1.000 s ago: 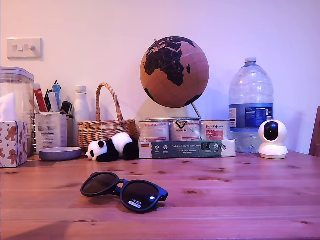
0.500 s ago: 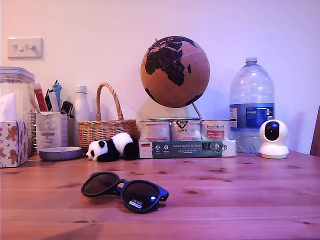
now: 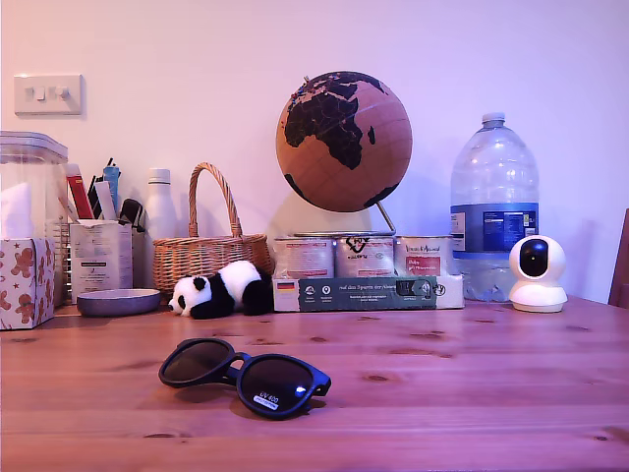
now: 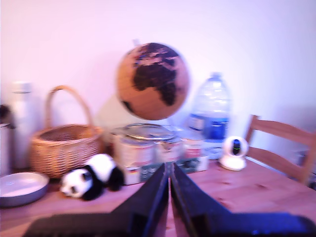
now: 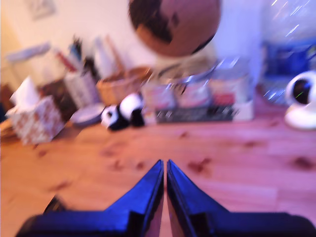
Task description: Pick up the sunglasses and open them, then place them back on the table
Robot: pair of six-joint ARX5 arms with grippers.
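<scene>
- Step in hand: the reach, by my judgement. The sunglasses [image 3: 245,378] lie folded on the counter [image 3: 472,393], lenses facing the exterior camera, untouched; no arm shows in the exterior view.
- My first gripper [image 4: 169,197] has its jaws pressed together with nothing between them. It sits above the counter and looks toward the back row; the sunglasses do not show ahead of it.
- My second gripper [image 5: 164,190] is likewise closed and empty, tilted down at bare counter. A dark shape at the frame edge beside its jaws may be the sunglasses, but the blur is too strong to say.
- Next move, as I judge it: both grippers must open, then one comes down on the frame near a lens rim while the other takes a temple arm to swing it out. The frame is thin and sits low, though propped up, so the jaws need to come low, near the wood.
- Open room: around the sunglasses the counter is bare, with free approach from above and from either side in the exterior view.
- Edges: the panda [image 3: 218,290] is the nearest thing beyond the sunglasses; basket [image 3: 206,252], tins [image 3: 362,258], globe [image 3: 343,141], bottle [image 3: 493,206] and camera [image 3: 537,273] stand along the wall, well apart from them.
- A chair [image 4: 279,148] shows past the camera in the first wrist view, off the counter's far end.
</scene>
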